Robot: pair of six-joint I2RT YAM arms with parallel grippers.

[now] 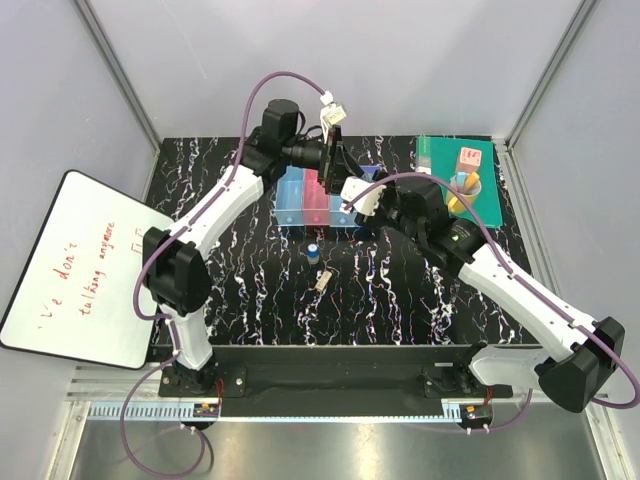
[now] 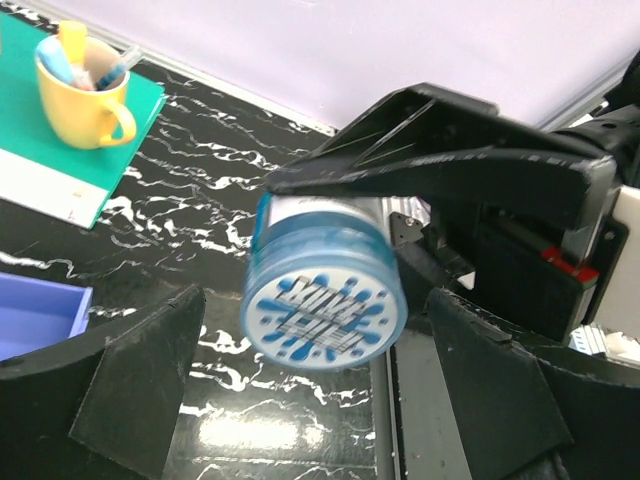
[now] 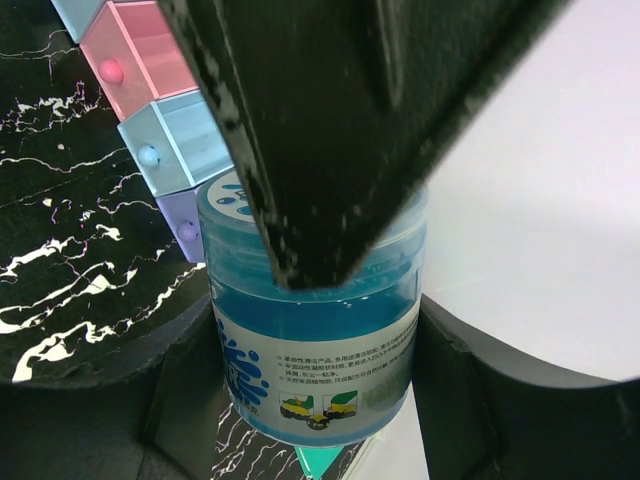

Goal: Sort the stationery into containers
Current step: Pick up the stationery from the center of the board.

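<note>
Right gripper (image 3: 316, 322) seemingly clamps blue jar (image 3: 322, 375); left gripper (image 2: 315, 300) wide open.

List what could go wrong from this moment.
The right hand grips the blue jar while the open left hand straddles it; releasing before the left closes could drop it. Both hands crowd near the bins, so a misjudged move could bump them.

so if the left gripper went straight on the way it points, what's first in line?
The round blue jar, lid facing it, sitting between the left gripper's open fingers and apparently clamped by the right gripper. The gap to it is hard to judge.
</note>
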